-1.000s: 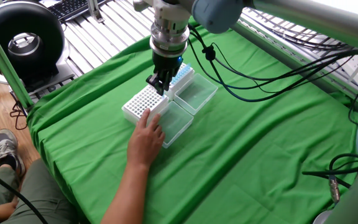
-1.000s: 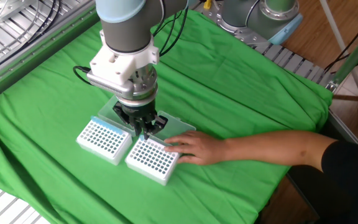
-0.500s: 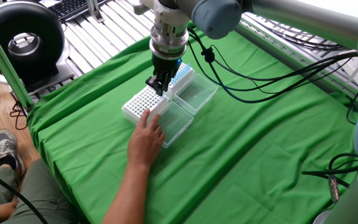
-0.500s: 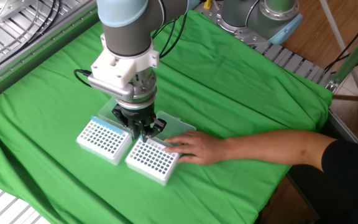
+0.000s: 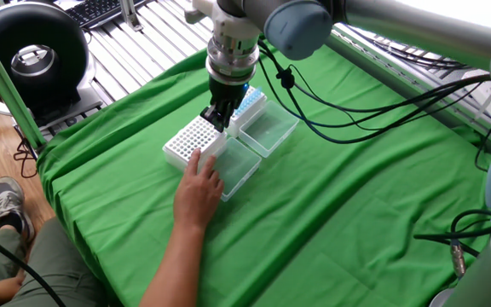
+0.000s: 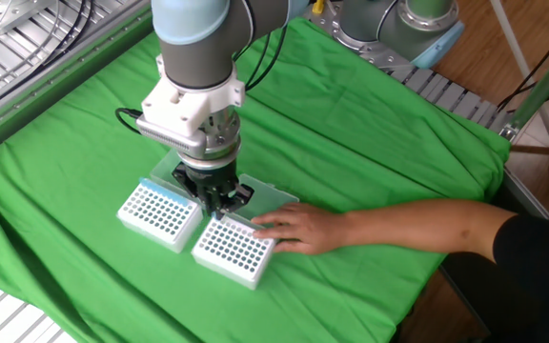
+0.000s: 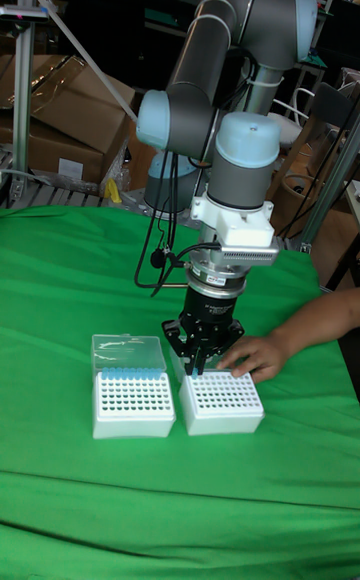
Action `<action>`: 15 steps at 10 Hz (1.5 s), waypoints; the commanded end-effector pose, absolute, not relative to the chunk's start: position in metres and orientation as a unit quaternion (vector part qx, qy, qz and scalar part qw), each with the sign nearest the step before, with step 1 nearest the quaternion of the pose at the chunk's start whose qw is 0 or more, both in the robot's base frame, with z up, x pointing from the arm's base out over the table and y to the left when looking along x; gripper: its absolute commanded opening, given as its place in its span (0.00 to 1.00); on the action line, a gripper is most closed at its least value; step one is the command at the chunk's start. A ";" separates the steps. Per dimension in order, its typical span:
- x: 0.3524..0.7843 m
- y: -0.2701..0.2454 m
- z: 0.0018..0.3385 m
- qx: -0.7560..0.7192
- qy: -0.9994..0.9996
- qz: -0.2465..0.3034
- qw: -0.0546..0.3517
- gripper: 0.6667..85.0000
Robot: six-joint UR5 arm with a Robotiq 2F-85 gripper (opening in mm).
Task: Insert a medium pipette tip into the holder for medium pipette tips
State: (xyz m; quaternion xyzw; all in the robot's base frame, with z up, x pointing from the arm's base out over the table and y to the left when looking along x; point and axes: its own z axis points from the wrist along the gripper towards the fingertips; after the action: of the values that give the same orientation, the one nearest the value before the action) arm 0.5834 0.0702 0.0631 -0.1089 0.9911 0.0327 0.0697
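The holder for medium pipette tips [image 6: 232,250] is a white rack with a grid of holes, also seen in the tall view [image 7: 222,402] and the first fixed view [image 5: 187,143]. Its clear lid [image 5: 241,166] lies open behind it. My gripper [image 6: 215,208] points straight down over the rack's back edge, fingers drawn together; the same shows in the other views [image 5: 214,119] [image 7: 197,365]. The medium pipette tip is too small to make out between the fingers. A person's hand [image 6: 298,229] rests against the rack's side.
A look-alike rack [image 6: 158,214] with blue at its top stands right beside the holder, its clear lid [image 7: 125,348] open. The person's forearm [image 6: 427,229] reaches in across the green cloth. Cables [image 5: 314,102] hang from my arm.
The white rack has slid a little under the person's hand, away from the gripper. My gripper has stayed almost in place above its back edge.
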 end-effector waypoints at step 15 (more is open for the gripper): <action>0.585 0.059 0.145 -0.089 0.996 0.007 0.022 0.00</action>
State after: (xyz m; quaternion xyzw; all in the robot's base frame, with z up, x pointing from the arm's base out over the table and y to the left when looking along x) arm 0.5796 0.0592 0.1265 -0.0873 0.9958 0.0066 0.0276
